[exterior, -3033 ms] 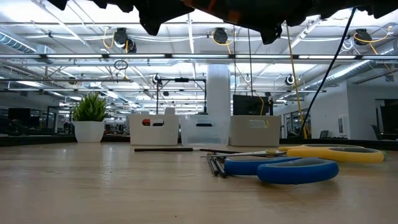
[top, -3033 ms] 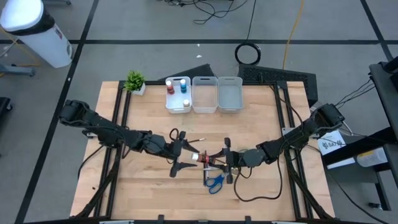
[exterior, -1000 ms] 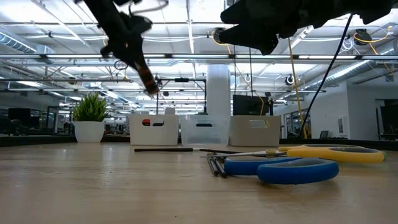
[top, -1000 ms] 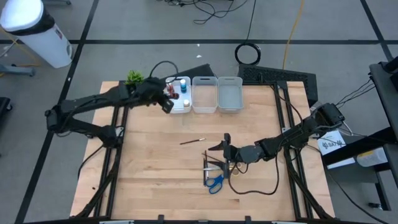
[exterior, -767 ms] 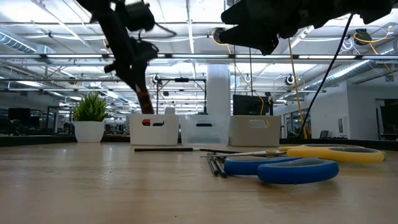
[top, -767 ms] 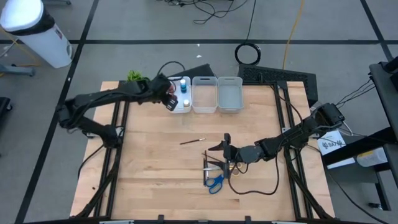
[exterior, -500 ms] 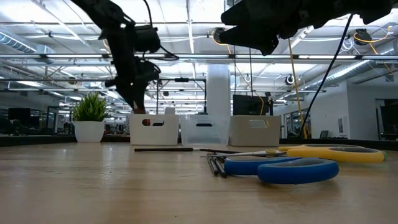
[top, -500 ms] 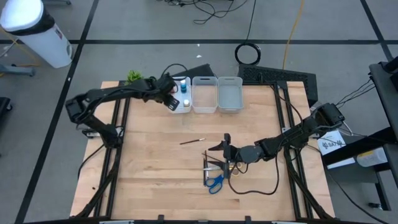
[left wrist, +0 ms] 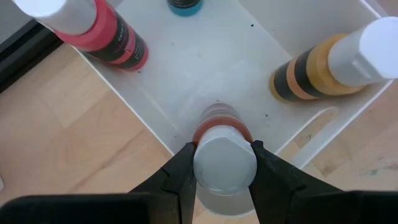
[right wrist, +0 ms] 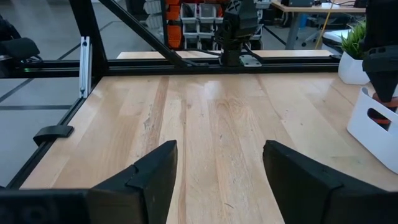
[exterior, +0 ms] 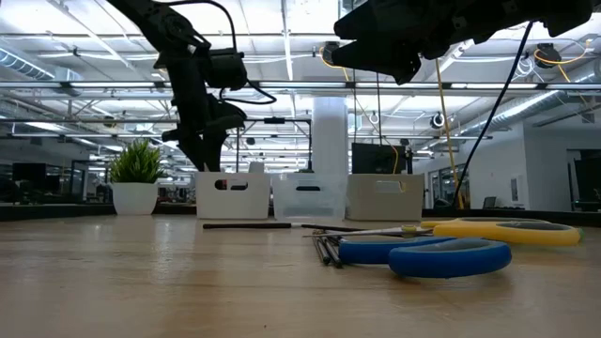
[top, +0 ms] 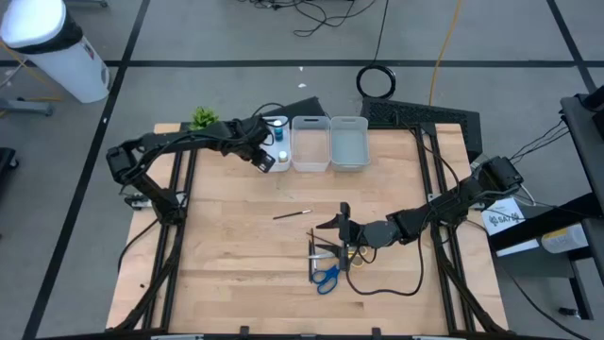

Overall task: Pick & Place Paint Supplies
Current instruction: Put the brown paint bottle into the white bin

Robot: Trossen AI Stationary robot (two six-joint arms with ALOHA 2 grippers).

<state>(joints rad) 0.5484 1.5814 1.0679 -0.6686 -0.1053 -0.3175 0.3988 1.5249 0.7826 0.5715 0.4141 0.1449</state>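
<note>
A small reddish-brown paint bottle with a pale grey cap [left wrist: 224, 158] sits pinched between the two dark fingers of the left gripper [top: 262, 154], cap toward the wrist and base pointing down into the leftmost whitish translucent bin [top: 280, 166]. It hangs just above the bin's bare floor, so this looks like the moment before release, the bottle being set in upright among its fellows. Ahead of the pincer stand a red bottle with a white cap [left wrist: 102, 30], an ochre bottle with a dark band [left wrist: 323, 65] and, farther off, a blue-green bottle with a white cap [left wrist: 185, 6], each well apart from the held one.

The right gripper [top: 342, 225] waits well above the wood table [top: 226, 264] with its fingers spread wide and nothing between them. Below it lie blue-handled scissors [exterior: 427, 253], yellow-handled scissors [exterior: 512, 231] and a thin dark brush [top: 292, 214], seemingly left for later trips.
</note>
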